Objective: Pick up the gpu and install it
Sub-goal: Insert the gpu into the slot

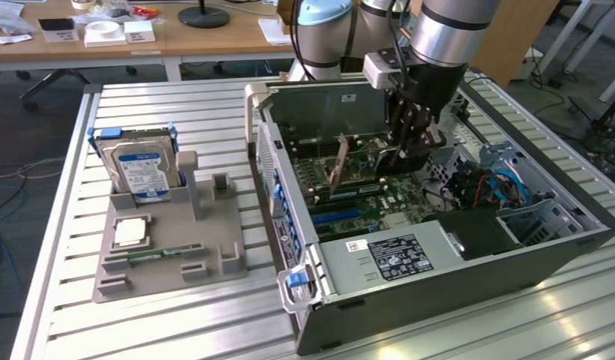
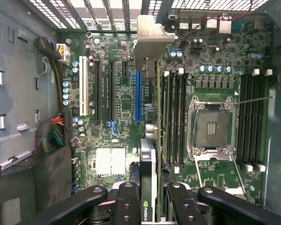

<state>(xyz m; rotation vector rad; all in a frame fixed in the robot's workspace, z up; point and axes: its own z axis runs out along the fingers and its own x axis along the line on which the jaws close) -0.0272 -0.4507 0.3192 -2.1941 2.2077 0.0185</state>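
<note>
The gpu (image 1: pixel 340 166) stands on edge inside the open computer case (image 1: pixel 468 285), over the green motherboard (image 2: pixel 114 56). In the wrist view the gpu (image 2: pixel 157 117) appears edge-on, its silvery end bracket (image 2: pixel 151 40) at the case's rear wall. It runs parallel to the long blue slot (image 2: pixel 138 93) and a little to one side of it. My gripper (image 1: pixel 406 154) reaches down into the case. In the wrist view the gripper (image 2: pixel 152 199) is shut on the card's near end, with a black finger (image 2: pixel 126 201) on each side. Whether the card sits in a slot is hidden.
A grey holder (image 1: pixel 167 247) at the exterior view's left carries a silver hard drive (image 1: pixel 142 169), a chip (image 1: pixel 133 231) and a green memory stick (image 1: pixel 163 255). Inside the case are the power supply (image 1: pixel 388 255), an empty processor socket (image 2: pixel 213 124) and cable bundles (image 2: pixel 56 131).
</note>
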